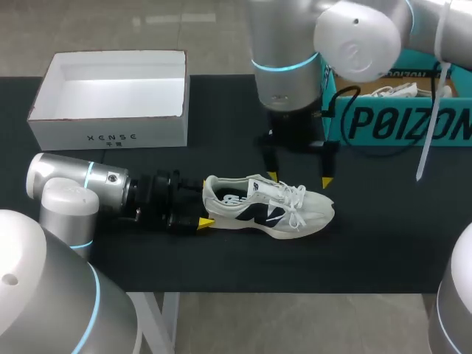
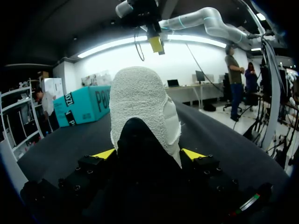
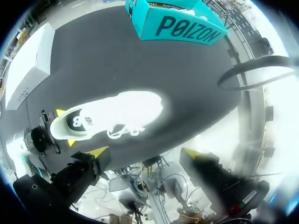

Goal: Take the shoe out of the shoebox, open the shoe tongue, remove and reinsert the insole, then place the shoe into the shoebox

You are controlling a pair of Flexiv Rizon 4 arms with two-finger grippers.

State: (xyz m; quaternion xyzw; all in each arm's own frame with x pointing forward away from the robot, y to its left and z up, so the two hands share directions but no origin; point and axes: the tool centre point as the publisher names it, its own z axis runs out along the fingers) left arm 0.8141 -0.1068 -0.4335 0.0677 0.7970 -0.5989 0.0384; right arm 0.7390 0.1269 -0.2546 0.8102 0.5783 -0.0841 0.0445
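left gripper (image 2: 148, 154) clamps shoe (image 1: 269, 209) heel | right gripper (image 1: 299, 179) spread wide, above laces

Large dark lettering along the teal box (image 1: 398, 122) side, at two o'clock. Small spaced lettering on the white shoebox (image 1: 74, 131) front wall, at ten o'clock. Dark logo on the shoe (image 1: 265, 208) flank, near centre.

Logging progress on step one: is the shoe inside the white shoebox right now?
No, the shoe lies on the black table, in front of the white shoebox and apart from it.
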